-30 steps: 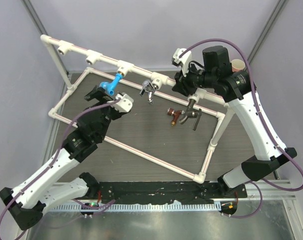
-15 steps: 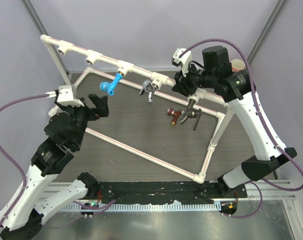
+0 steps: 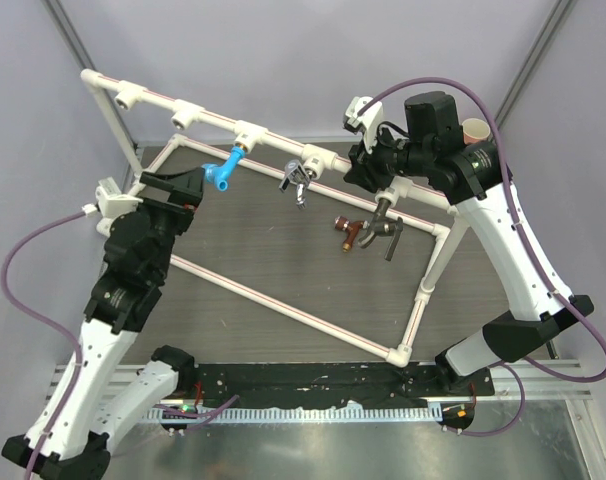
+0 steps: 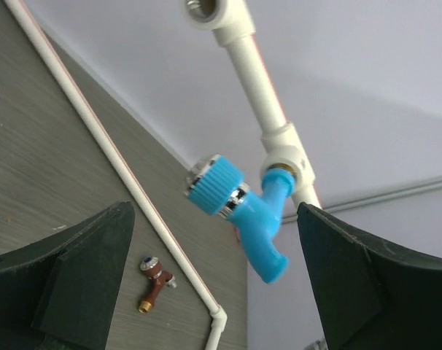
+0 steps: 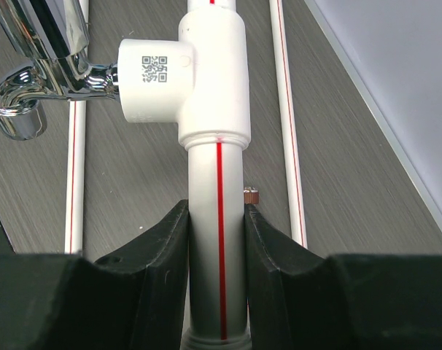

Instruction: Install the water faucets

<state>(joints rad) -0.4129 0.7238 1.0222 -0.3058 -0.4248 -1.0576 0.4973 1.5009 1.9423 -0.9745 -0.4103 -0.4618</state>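
Observation:
The blue-handled faucet (image 3: 220, 173) hangs screwed into a white tee on the raised pipe rail (image 3: 273, 140); in the left wrist view it (image 4: 243, 211) sits between and beyond my fingers. My left gripper (image 3: 180, 184) is open and empty just left of it, not touching. The silver faucet (image 3: 297, 180) hangs from the neighbouring tee and shows in the right wrist view (image 5: 39, 69). The dark grey lever faucet (image 3: 386, 224) hangs at the rail below my right gripper (image 3: 367, 168), which is shut on the white pipe (image 5: 217, 219). The copper faucet (image 3: 347, 232) lies loose on the table (image 4: 152, 281).
Two bare tee sockets (image 3: 129, 97) (image 3: 186, 116) sit on the rail's left part. A low white pipe frame (image 3: 283, 304) runs round the dark tabletop. A paper cup (image 3: 476, 130) stands behind the right arm. Grey walls close in the back and sides.
My left arm swung away from the blue faucet to the left, then turned its wrist so the open gripper faces the faucet from the left. The right arm has not moved.

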